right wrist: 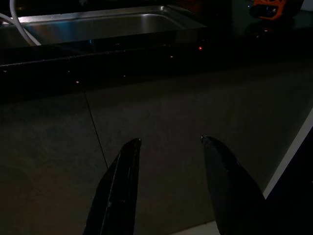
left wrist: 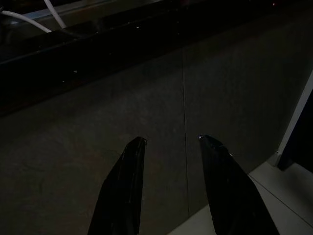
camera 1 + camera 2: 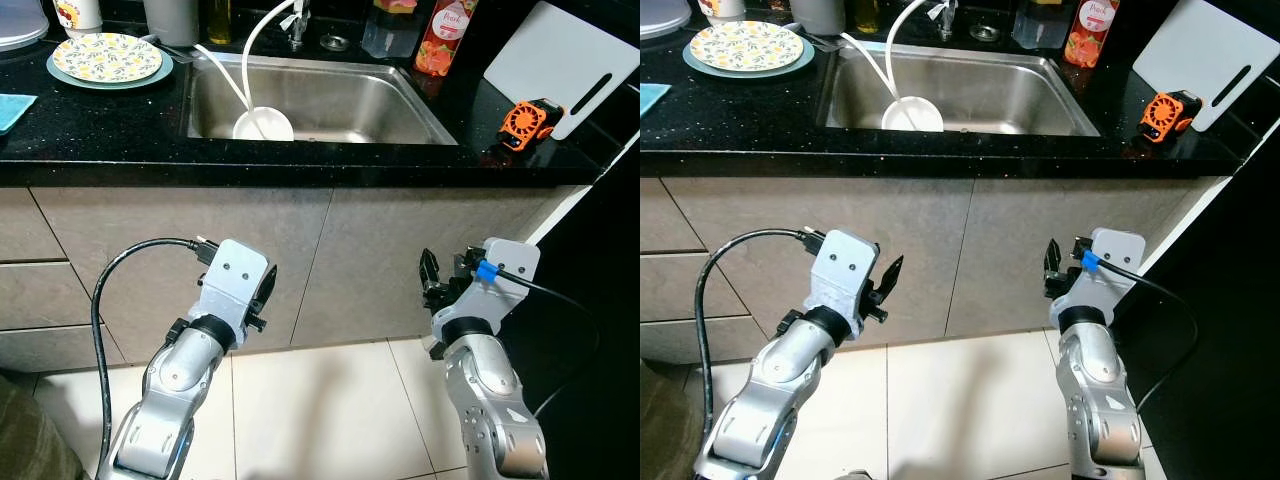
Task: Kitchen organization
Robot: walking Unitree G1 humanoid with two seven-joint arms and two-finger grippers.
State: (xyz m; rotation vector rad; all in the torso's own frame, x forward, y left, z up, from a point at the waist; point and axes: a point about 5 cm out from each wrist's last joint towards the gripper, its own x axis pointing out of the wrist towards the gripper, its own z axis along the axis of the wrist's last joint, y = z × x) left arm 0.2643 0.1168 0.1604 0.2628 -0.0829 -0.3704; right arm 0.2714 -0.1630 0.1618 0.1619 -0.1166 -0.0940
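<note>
Left pincer (image 2: 168, 142) and right pincer (image 1: 168, 142), both open and seemingly empty, face cabinet fronts (image 3: 330, 250) below the counter edge (image 3: 300, 172)

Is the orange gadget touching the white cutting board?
Cannot tell. In the left eye view the orange gadget overlaps the cutting board's lower edge, hiding any gap.

Both grippers low before cabinet (image 3: 940, 250); white bowl (image 3: 912, 114), seemingly, in sink (image 3: 1040, 95).

I look down on a black speckled counter (image 3: 100, 140) running from 9 to 3 o'clock, a steel sink (image 3: 330, 100) sunk in it at 12. Grey cabinet fronts (image 3: 400, 260) stand below. Pale floor tiles (image 3: 330, 410) lie at 6.
</note>
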